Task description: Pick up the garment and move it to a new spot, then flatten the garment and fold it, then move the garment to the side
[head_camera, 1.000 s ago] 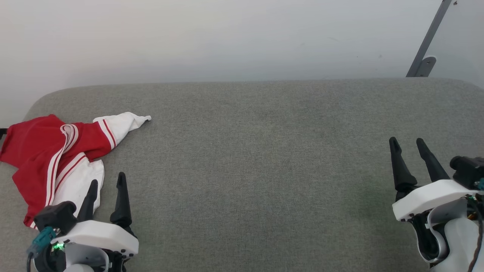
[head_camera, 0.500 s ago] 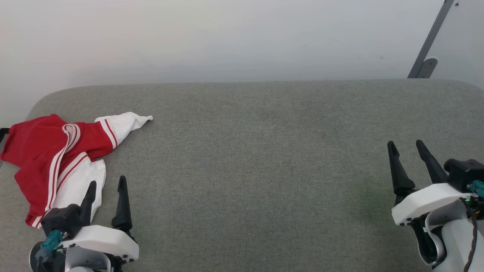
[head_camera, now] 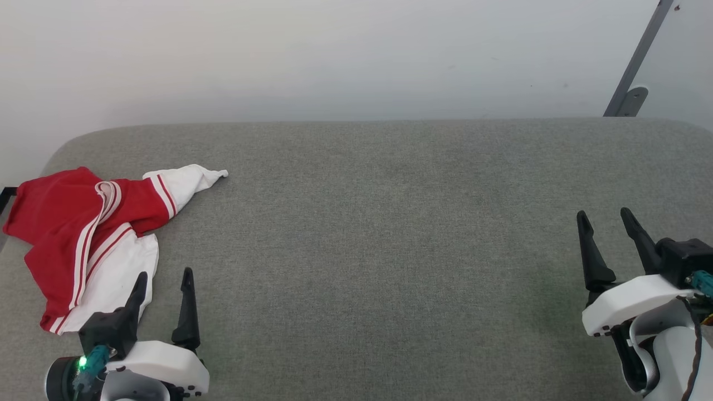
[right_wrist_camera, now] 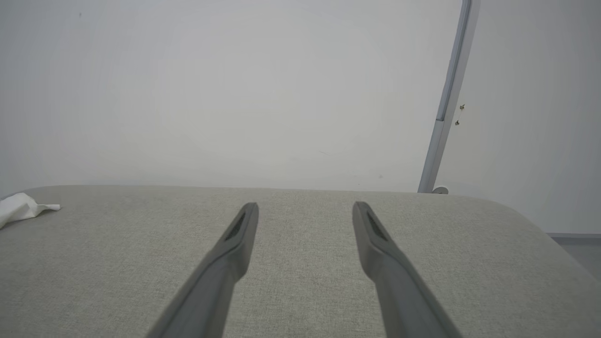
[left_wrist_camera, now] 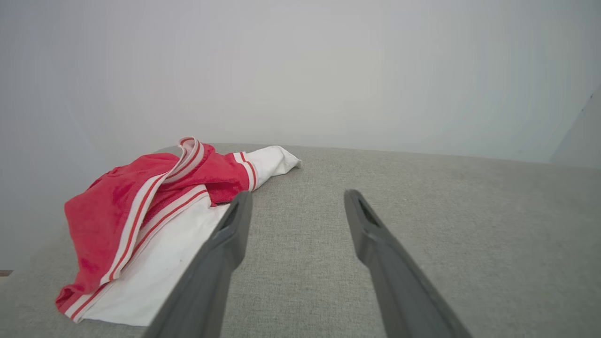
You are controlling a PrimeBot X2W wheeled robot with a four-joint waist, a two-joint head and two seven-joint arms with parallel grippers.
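Note:
The garment (head_camera: 83,234) lies crumpled at the far left of the grey padded surface (head_camera: 379,223): red cloth, white panels, thin red-and-white stripes, one white end pointing right. In the left wrist view the garment (left_wrist_camera: 141,220) sits left of and partly behind the left finger. My left gripper (head_camera: 165,273) is open at the lower left, just in front of the garment's white edge, its left finger over that edge and nothing between the fingers. My right gripper (head_camera: 605,213) is open over bare surface at the lower right, far from the garment. A white tip of the garment (right_wrist_camera: 21,208) shows at the right wrist view's left edge.
A pale wall (head_camera: 334,55) rises behind the surface. A slanted grey metal bar (head_camera: 635,67) with a foot bracket stands against the wall at the back right. The surface's rounded corners lie at the back left and back right.
My left gripper has barely moved. The right gripper has stayed in place. The garment has not moved.

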